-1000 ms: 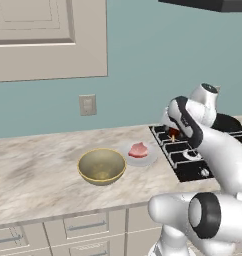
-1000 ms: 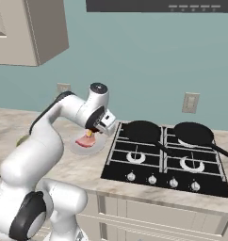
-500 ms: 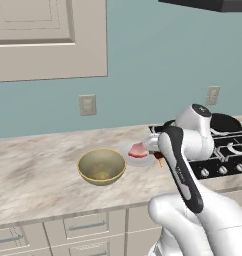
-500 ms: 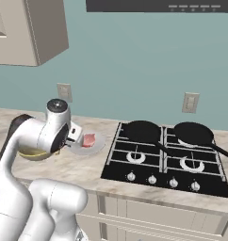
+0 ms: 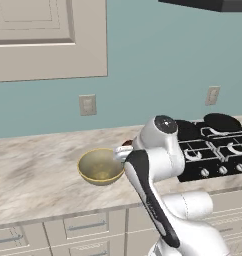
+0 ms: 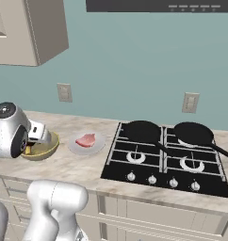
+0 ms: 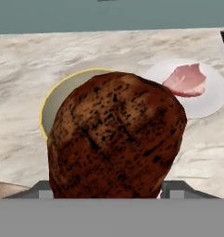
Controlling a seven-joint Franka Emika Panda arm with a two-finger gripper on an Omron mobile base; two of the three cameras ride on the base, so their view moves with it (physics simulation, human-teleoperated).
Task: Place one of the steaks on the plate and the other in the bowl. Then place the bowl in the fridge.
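Seared steak (image 7: 116,136) gripped in the pincer (image 7: 109,196), dark brown and speckled, held above the bowl (image 7: 63,99) so that it covers most of the bowl's opening in the hand view. Yellow rim of the bowl showing at the steak's left and upper edge. Raw pink steak (image 7: 187,79) lying on the white plate (image 7: 215,99), just right of the bowl on the marble table (image 7: 21,60). In the right base view, bowl (image 6: 43,149) at the arm's near end, plate (image 6: 99,146) with the pink steak (image 6: 85,140) beside it, then the black hob (image 6: 167,162) with two frying pans (image 6: 144,131) further right. In the left base view, bowl (image 5: 99,166) left of the arm, its hollow pale olive
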